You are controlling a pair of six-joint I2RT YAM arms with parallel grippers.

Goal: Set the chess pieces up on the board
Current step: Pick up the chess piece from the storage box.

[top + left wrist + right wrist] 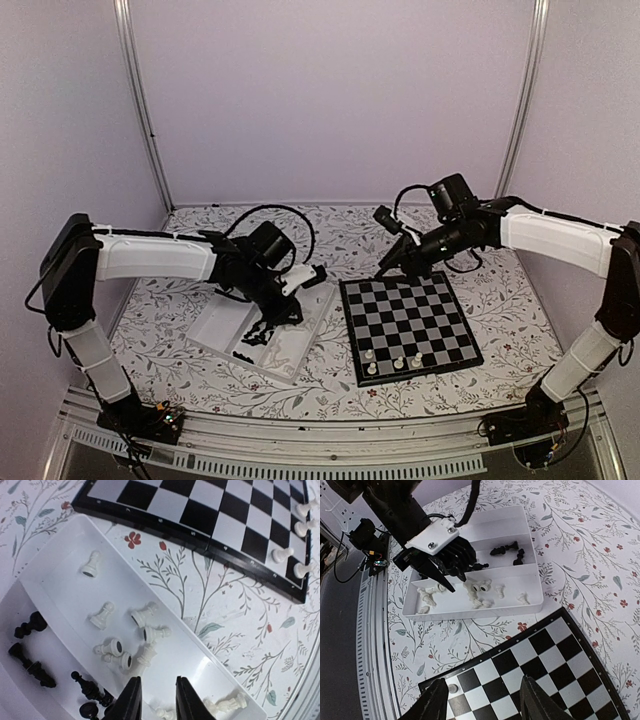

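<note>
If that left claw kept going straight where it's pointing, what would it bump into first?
Probably the small white plastic chess pieces lying in the pale rectangular plastic tray, or its floor; the left gripper points down there. Depth is unclear.

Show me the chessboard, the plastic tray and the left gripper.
chessboard (408, 326), top external view, a central square.
plastic tray (56, 591), left wrist view, bare floor of its white-piece compartment.
left gripper (156, 682), left wrist view, midway between its fingertips.
</note>
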